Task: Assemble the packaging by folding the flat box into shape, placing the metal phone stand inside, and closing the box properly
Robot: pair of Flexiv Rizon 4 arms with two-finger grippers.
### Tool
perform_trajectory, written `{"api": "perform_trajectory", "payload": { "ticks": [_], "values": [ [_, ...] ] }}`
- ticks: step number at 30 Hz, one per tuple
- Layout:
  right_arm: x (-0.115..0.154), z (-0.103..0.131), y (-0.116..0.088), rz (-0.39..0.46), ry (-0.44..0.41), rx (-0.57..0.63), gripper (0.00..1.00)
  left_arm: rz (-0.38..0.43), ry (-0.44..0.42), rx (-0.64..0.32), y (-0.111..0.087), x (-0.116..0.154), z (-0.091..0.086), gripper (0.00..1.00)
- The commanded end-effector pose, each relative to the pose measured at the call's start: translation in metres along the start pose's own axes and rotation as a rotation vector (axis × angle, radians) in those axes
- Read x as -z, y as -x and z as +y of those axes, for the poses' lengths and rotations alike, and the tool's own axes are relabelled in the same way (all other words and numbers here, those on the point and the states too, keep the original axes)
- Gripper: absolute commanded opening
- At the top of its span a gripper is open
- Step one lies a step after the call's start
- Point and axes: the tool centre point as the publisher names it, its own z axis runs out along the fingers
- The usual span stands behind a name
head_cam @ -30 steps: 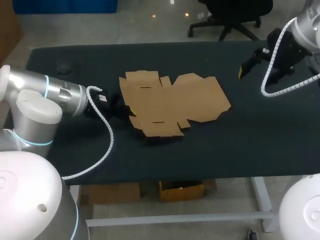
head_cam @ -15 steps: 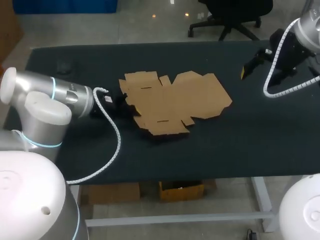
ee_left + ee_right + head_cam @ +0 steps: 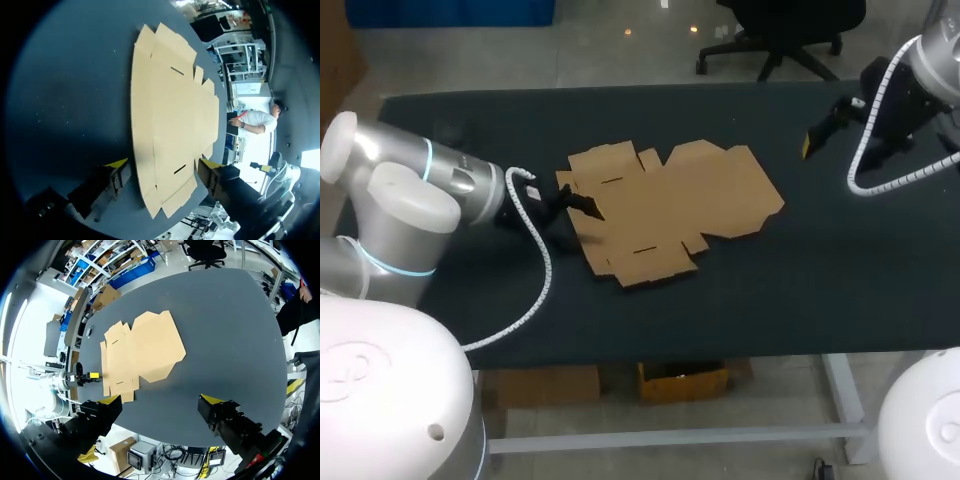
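Dark tabletop point(image 3: 820, 290) is occupied at its middle by one flat box point(image 3: 670, 205), which is lying unfolded on the surface. The left arm point(image 3: 420, 190) is brought in low from the left, and the left gripper point(image 3: 162, 164) is set at the box's left edge. Its fingers are spread wide, and the near-left end of the cardboard is seen between them and stretching away ahead. Whether either finger touches the cardboard cannot be told. The right arm point(image 3: 910, 80) is held at the far right, with the right gripper point(image 3: 161, 400) raised well apart from the box. Its fingers are likewise parted wide, and nothing is held. The box is plain brown cardboard, cut with flaps and tabs all round its outline. Two short slots are cut into it, one toward the far side and one toward the near side. One box and two grippers are counted.
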Motion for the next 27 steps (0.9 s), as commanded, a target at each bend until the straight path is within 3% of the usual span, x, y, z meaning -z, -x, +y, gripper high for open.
{"api": "perform_trajectory", "payload": {
  "ticks": [1,2,10,21,22,27],
  "values": [
    [0.002,-0.002,0.0,0.001,0.001,0.0,1.0,-0.02,0.027,-0.002,0.0,0.005,-0.013,1.0],
    [0.003,-0.002,0.0,0.0,0.001,0.0,1.0,-0.023,0.031,-0.008,0.001,0.006,-0.017,1.0],
    [0.005,-0.004,0.0,-0.004,0.004,-0.005,1.0,0.002,0.073,-0.013,0.002,0.015,-0.044,0.72],
    [0.003,-0.003,0.0,-0.006,0.001,-0.01,1.0,0.023,0.202,-0.046,0.004,0.014,-0.068,0.6],
    [0.003,-0.003,0.0,-0.007,0.001,-0.011,1.0,0.029,0.227,-0.051,0.005,0.013,-0.071,0.53],
    [0.004,-0.003,0.0,-0.013,-0.002,-0.014,1.0,0.003,0.271,-0.082,0.005,0.008,-0.081,0.57]
  ]
}}
